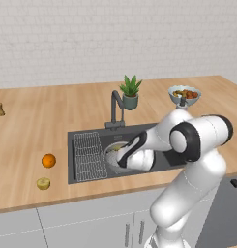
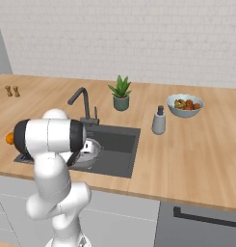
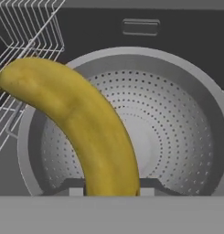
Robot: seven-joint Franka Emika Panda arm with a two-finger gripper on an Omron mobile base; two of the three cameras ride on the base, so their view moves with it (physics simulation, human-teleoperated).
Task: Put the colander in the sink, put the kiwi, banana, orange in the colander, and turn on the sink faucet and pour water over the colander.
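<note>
The yellow banana fills the hand view, held at its lower end between my gripper's fingers. It hangs just above the silver perforated colander. The colander sits in the dark sink beside the wire rack, with my gripper over its rim. On the counter left of the sink lie the orange and, nearer the front edge, the kiwi. Behind the basin stands the dark faucet; no stream comes from it.
A potted plant and a bowl of fruit stand behind the sink. A soap dispenser is right of the basin. Small shakers sit at the far left. My arm's elbow arches over the sink's right side.
</note>
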